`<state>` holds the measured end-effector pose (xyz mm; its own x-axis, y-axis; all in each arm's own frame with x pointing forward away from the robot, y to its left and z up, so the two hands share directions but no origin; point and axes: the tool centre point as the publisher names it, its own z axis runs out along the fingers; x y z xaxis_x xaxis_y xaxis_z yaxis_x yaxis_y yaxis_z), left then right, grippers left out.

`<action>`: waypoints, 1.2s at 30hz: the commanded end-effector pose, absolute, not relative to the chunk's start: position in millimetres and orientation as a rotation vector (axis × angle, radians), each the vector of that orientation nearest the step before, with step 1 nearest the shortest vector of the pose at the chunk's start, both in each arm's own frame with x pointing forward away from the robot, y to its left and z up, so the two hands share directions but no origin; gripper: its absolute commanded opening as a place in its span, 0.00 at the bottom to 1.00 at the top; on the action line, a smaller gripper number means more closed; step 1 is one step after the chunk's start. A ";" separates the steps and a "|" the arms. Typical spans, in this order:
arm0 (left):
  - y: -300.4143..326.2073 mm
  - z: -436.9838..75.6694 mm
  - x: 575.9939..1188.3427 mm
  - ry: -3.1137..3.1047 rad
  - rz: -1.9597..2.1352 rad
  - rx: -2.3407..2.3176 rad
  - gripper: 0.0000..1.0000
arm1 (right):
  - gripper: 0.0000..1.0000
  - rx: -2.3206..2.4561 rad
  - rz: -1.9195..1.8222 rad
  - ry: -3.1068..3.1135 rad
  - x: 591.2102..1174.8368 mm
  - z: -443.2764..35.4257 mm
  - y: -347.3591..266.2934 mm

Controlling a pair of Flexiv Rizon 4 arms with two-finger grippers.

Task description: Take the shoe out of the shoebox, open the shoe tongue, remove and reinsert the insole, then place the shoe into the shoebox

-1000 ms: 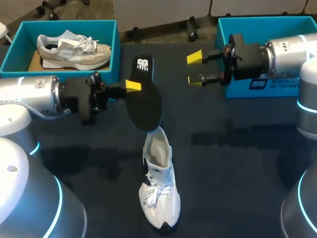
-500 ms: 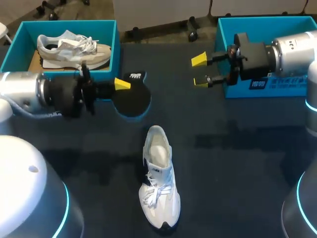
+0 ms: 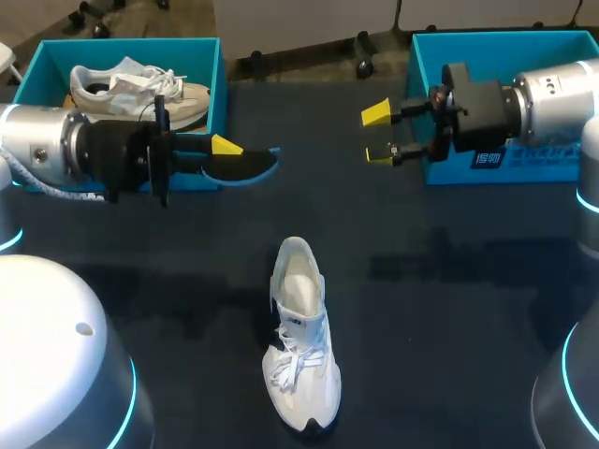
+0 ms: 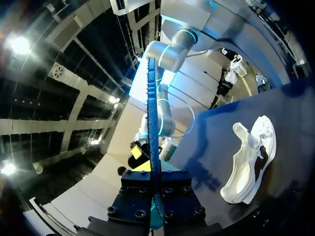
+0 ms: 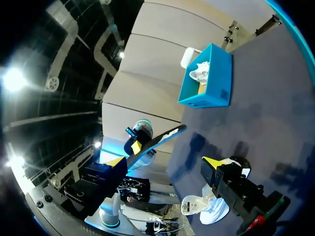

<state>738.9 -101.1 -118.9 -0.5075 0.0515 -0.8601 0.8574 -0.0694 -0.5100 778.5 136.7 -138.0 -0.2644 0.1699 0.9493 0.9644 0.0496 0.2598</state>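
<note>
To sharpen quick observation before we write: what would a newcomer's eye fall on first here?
A white shoe lies alone in the middle of the dark table, toe toward the camera. The left pincer holds a black insole in front of the teal left box, where a second shoe lies. The right pincer hangs open opposite.

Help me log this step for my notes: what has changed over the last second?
The left gripper, shut on the insole throughout, drew back toward its own side, carrying it off from above the white shoe to beside the left shoebox and turning it nearly edge-on in the head view. The right gripper edged back slightly, open. The white shoe stayed put.
</note>
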 end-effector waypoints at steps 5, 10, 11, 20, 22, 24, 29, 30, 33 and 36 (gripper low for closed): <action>-102.2 -122.2 736.9 2.152 -2.064 0.450 0.00 | 1.00 -1.183 -1.290 -1.555 778.6 -137.5 137.1; -100.0 -114.8 734.2 2.420 -2.221 0.070 0.00 | 1.00 -1.183 -1.290 -1.555 778.6 -137.5 137.1; -99.8 -114.4 734.1 2.426 -2.234 0.059 0.00 | 1.00 -1.183 -1.290 -1.555 778.6 -137.5 137.1; -94.3 -108.6 743.4 2.622 -2.460 -0.589 0.00 | 1.00 -1.183 -1.290 -1.555 778.6 -137.5 137.1; -93.9 -108.6 745.9 2.626 -2.500 -0.688 0.00 | 1.00 -1.183 -1.290 -1.555 778.6 -137.5 137.1; -94.5 -108.5 748.7 2.629 -2.533 -0.814 0.00 | 1.00 -1.183 -1.290 -1.555 778.6 -137.5 137.1; -100.0 -107.5 752.3 2.596 -2.663 -1.099 0.00 | 1.00 -1.183 -1.290 -1.555 778.6 -137.5 137.1; -102.1 -108.4 751.7 2.593 -2.686 -1.169 0.00 | 1.00 -1.183 -1.290 -1.555 778.6 -137.5 137.1; -106.4 -113.9 753.6 2.597 -2.690 -1.286 0.00 | 1.00 -1.183 -1.290 -1.555 778.6 -137.5 137.1; -113.2 -123.1 761.2 2.557 -2.707 -1.519 0.00 | 1.00 -1.183 -1.290 -1.555 778.6 -137.5 137.1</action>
